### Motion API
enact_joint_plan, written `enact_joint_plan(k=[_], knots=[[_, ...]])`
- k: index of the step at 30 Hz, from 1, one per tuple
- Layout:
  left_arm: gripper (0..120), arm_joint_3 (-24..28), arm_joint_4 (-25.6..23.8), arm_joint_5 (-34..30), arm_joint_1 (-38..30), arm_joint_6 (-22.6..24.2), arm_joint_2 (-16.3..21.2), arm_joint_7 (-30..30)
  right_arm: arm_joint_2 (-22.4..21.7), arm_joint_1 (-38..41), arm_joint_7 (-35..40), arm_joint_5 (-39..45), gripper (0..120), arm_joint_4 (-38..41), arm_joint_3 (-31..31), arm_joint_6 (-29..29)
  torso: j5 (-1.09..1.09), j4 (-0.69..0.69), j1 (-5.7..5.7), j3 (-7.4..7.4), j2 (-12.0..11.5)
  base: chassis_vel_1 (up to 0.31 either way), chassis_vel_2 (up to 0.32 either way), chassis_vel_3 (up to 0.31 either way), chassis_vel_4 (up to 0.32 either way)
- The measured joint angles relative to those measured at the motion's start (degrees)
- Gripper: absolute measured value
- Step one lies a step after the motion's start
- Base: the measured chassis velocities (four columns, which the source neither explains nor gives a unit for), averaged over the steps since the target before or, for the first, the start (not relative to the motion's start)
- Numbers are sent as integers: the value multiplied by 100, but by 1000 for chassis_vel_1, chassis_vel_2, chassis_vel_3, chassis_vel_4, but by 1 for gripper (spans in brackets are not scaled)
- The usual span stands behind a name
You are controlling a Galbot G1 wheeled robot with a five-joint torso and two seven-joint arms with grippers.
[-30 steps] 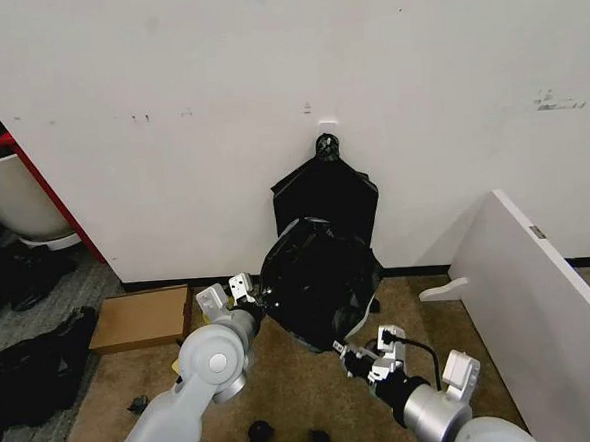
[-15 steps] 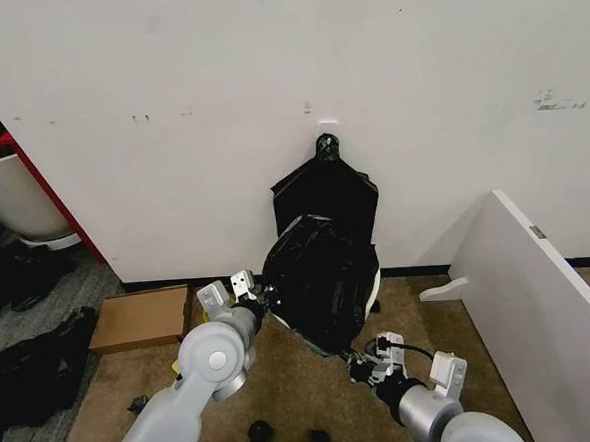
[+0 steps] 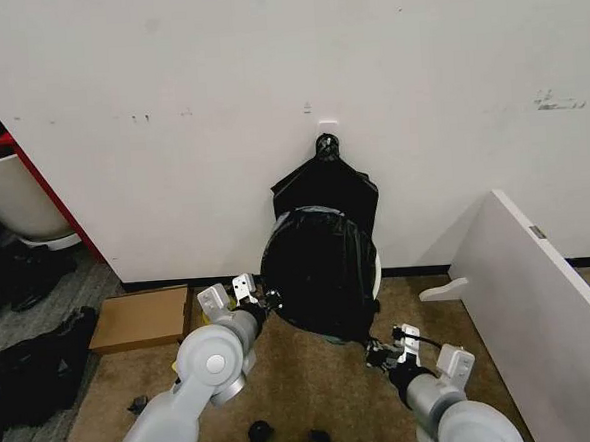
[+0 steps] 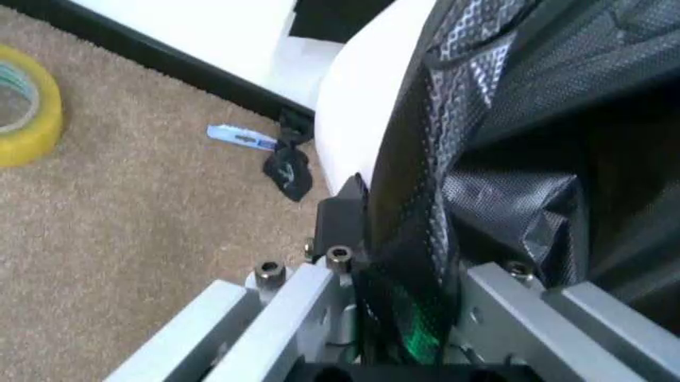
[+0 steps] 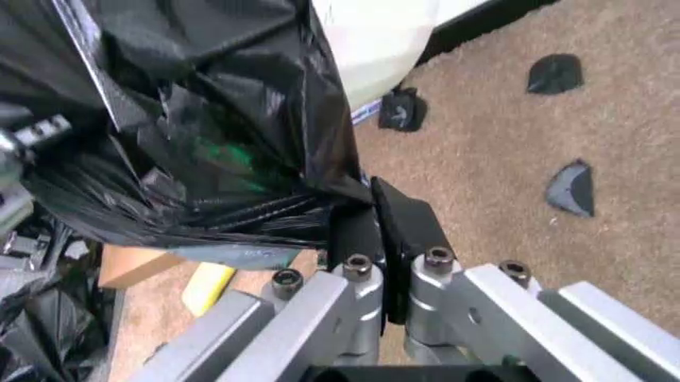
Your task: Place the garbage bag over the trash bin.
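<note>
Pinching the garbage bag [image 3: 318, 272] with our left gripper [image 3: 265, 303] and right gripper [image 3: 375, 353], we have it stretched over the trash bin [image 3: 375, 273] by the wall. Pulling harder could tear the thin plastic or tip the bin.

I have my left gripper [image 3: 265, 301] out at about eleven o'clock, arm stretched forward, fingers pinched on the garbage bag [image 3: 318, 275]. My right gripper [image 3: 375, 351] sits lower at one o'clock, elbow bent, fingers [image 5: 399, 227] clamped together on the same bag's edge.
</note>
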Motion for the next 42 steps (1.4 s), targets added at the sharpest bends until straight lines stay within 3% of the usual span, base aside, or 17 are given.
enact_joint_plan(k=[9,18,26,38,42], knots=[[1,-1,76,89,17,-20,-35,-33,-37,-162,98,-149,0,285,121,58,0,0,0,0,0,0,0,0,0],[1,-18,-77,-336,41,20,-41,-160,-23,-28,203,41,0,137,301,-79,-1,0,0,0,0,0,0,0,0],[1,-31,-222,-642,114,-34,-30,-190,-29,-38,-150,-38,0,78,123,-490,0,0,0,0,0,0,0,0,0],[1,-42,-242,-850,164,65,-33,-178,-94,-94,-577,-509,0,-50,33,-502,-1,0,0,0,0,0,0,0,0],[1,-51,-134,-852,42,19,-72,-220,-117,-285,-619,-766,16,67,-4,-335,0,0,0,0,0,0,0,0,0]])
